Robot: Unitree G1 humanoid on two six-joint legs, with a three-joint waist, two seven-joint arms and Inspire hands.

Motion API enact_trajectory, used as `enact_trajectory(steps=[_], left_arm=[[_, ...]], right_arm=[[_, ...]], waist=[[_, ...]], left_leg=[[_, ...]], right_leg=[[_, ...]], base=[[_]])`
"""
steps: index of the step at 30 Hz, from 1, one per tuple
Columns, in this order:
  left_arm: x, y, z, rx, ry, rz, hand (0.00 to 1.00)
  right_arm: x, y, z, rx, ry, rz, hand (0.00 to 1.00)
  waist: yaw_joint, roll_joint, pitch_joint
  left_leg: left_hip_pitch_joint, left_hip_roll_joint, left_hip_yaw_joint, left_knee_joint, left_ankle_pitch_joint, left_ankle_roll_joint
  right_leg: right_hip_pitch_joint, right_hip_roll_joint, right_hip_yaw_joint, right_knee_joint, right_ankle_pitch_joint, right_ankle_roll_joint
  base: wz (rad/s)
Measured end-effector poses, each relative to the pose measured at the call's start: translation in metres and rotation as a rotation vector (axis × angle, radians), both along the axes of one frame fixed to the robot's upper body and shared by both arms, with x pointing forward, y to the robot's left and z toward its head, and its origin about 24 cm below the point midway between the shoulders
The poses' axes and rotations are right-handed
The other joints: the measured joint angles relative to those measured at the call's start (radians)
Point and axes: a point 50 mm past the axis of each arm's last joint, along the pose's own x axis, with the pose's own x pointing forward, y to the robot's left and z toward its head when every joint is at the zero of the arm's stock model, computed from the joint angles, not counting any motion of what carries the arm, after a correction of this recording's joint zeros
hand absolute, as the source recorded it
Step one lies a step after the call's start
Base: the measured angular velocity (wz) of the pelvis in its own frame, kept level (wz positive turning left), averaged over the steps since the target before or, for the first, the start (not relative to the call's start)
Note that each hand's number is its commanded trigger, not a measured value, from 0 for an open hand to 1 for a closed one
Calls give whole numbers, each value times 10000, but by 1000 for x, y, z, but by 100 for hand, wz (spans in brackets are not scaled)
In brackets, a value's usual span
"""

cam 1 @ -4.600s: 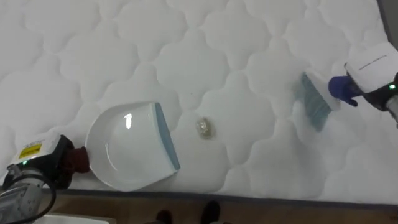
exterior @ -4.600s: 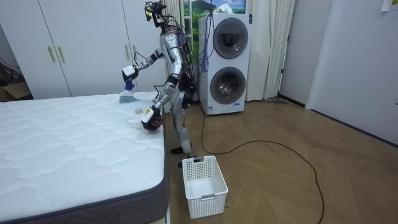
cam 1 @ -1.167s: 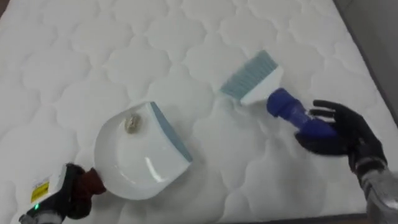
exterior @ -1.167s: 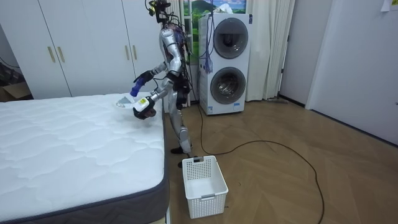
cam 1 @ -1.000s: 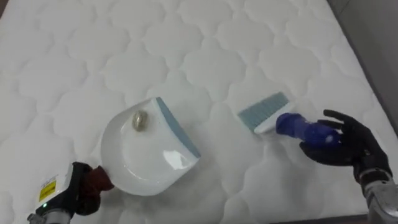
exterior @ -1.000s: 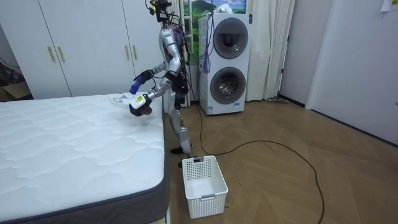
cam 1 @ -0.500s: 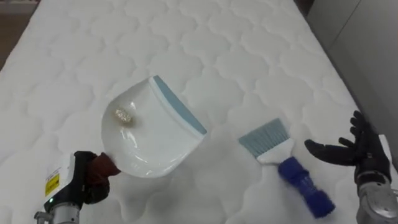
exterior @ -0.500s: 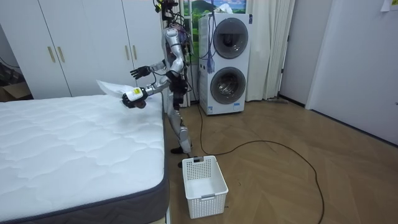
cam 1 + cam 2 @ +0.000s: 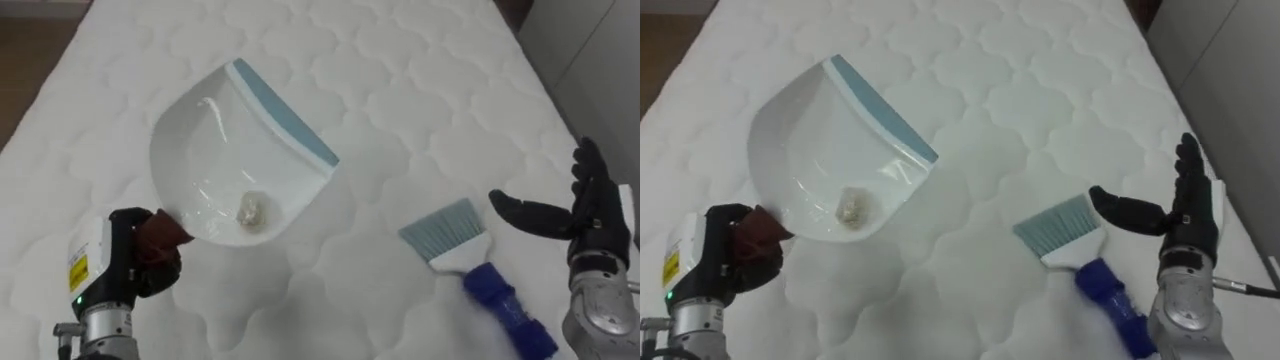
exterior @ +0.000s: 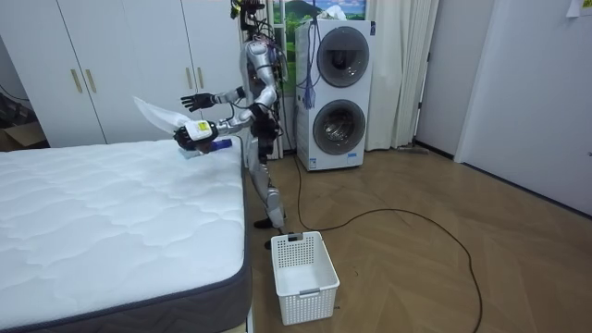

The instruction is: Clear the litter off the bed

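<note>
We stand by the bed, and the basket on the floor is off to our left, so we think the left arm should tip the pan there. The pan is up over the bed, its handle gripped in our curled left robot hand, and the brush lies on the bed just beside our right robot hand, spread wide and empty. The bit of rubbish sits in the pan near the handle.
</note>
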Motion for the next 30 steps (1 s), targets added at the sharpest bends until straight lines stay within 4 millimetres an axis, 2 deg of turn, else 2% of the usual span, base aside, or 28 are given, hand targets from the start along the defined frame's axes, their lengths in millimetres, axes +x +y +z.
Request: enact_trajectory(steps=[1, 2, 3, 4, 6, 8, 10, 11, 13, 14, 15, 16, 17, 18, 19, 20, 21, 22, 23, 24, 25, 27, 28, 30], left_arm=[[0, 0, 1, -30, -36, 15, 100], [1, 0, 1, -174, -88, 76, 100], [0, 0, 1, -261, -105, 119, 100], [0, 1, 1, -297, -111, 144, 100], [0, 1, 1, -310, -112, 151, 100], [0, 1, 1, -306, -110, 142, 100], [0, 0, 1, -316, -92, 123, 100], [0, 0, 0, -349, -66, 107, 100], [0, -2, 0, -430, -63, 131, 100], [0, -4, -1, -525, -66, 138, 100], [1, -7, -2, -642, -98, 145, 100], [1, -8, -2, -711, -132, 139, 100], [2, -12, -3, -850, -176, 145, 100], [2, -14, -4, -957, -181, 161, 100], [2, -16, -4, -1011, -166, 138, 100], [2, -17, -5, -1027, -145, 124, 100], [1, -17, -5, -1033, -134, 115, 100], [2, -17, -5, -1034, -144, 128, 100], [2, -17, -5, -1136, -183, 204, 100], [1, -17, -6, -1281, -186, 268, 100], [1, -17, -6, -1362, -173, 312, 100], [0, -16, -7, -1585, -202, 436, 100], [0, -16, -7, -1594, -203, 442, 100], [-1, -18, -7, -1552, -220, 463, 100]], right_arm=[[0, 0, 2, -72, -76, -4, 0], [1, 3, 7, -355, -277, 107, 0], [1, 4, 12, -565, -472, 221, 0], [1, 5, 14, -661, -538, 267, 0], [3, 8, 21, -757, -857, 313, 0], [4, 9, 23, -1072, -940, 348, 0], [4, 10, 24, -1263, -1009, 367, 0], [4, 10, 24, -1415, -1012, 345, 0], [4, 11, 25, -1871, -1046, 433, 0], [4, 12, 26, -2139, -1108, 479, 0], [4, 14, 27, -2297, -1153, 519, 0], [3, 14, 27, -2338, -1181, 528, 0], [3, 15, 28, -2359, -1233, 543, 0], [3, 15, 28, -2361, -1259, 525, 0], [2, 14, 28, -2292, -1324, 446, 0], [1, 14, 28, -2240, -1351, 415, 0], [-1, 14, 27, -2221, -1380, 364, 0], [-1, 14, 26, -2202, -1379, 359, 0], [-2, 16, 25, -2179, -1332, 410, 0], [-3, 17, 23, -2175, -1249, 495, 0], [-3, 19, 21, -2159, -1200, 559, 0], [-3, 24, 15, -2029, -960, 776, 0], [-3, 24, 13, -2007, -878, 800, 0], [-3, 27, 10, -1822, -772, 831, 0]], waist=[[-63, -3, -1], [-249, -6, -3], [-255, -17, -1], [-238, -32, 2], [-191, -78, -1], [-110, -168, -11], [165, -279, 18], [339, -309, 33], [380, -325, 40], [353, -314, 45], [300, -294, 42], [263, -297, 43], [183, -324, 56], [98, -371, 68], [4, -403, 81], [-21, -395, 84], [-27, -405, 84], [-61, -408, 84], [-175, -424, 87], [-150, -424, 90], [-93, -423, 89], [124, -427, 88], [144, -433, 84], [503, -455, 94]], left_leg=[[-32, -44, -220, 12, 1, 2], [-125, -152, -658, 21, 23, 32], [-170, -228, -953, 69, 76, 33], [-194, -286, -1082, 85, 95, 33], [-359, -333, -1715, 203, 126, 8], [-500, -383, -2133, 290, 164, -26], [-581, -448, -2469, 309, 217, -76], [-656, -479, -2725, 353, 230, -96], [-851, -577, -3011, 518, 248, -119], [-1070, -663, -3105, 736, 251, -123], [-1399, -638, -2724, 952, 251, -123], [-1586, -570, -2259, 1077, 269, -109], [-1939, -275, -986, 1293, 325, -45], [-2230, 52, 327, 1474, 390, 59], [-2483, 232, 1108, 1681, 443, 151], [-2585, 259, 1220, 1739, 480, 198], [-2729, 196, 1222, 1753, 596, 270], [-2769, 168, 1225, 1759, 648, 306], [-2850, 156, 1292, 1723, 769, 372], [-2894, 100, 1291, 1731, 823, 445], [-2895, 36, 1207, 1730, 835, 467], [-2918, -291, 673, 1720, 897, 583], [-2927, -370, 552, 1717, 917, 624], [-2932, -677, 111, 1688, 899, 722]], right_leg=[[42, -5, -9, 4, -55, 23], [94, -49, -8, 36, -181, 73], [151, -87, 40, 43, -257, 107], [189, -103, 37, 46, -293, 122], [313, -122, 31, 47, -355, 162], [393, -103, 39, 46, -355, 163], [439, -91, 12, 30, -378, 175], [497, -86, -80, -24, -384, 177], [656, -114, -464, -222, -384, 178], [800, -147, -845, -376, -384, 178], [846, -174, -1275, -411, -384, 179], [851, -192, -1495, -432, -391, 189], [860, -230, -1846, -461, -417, 208], [870, -290, -1974, -450, -520, 223], [875, -367, -2002, -442, -654, 238], [878, -385, -2199, -434, -675, 251], [887, -493, -2681, -441, -773, 295], [878, -541, -2915, -428, -838, 330], [910, -689, -3527, -343, -965, 435], [995, -808, -3840, -149, -1052, 516], [1007, -842, -3889, -68, -1084, 559], [1017, -802, -3899, 77, -1065, 668], [1034, -806, -3888, 108, -1072, 678], [848, -965, -3489, 658, -1239, 689]], base=[[84], [94], [90], [75], [80], [81], [60], [58], [77], [103], [109], [117], [125], [153], [128], [117], [88], [115], [109], [99], [66], [56], [64], [37]])
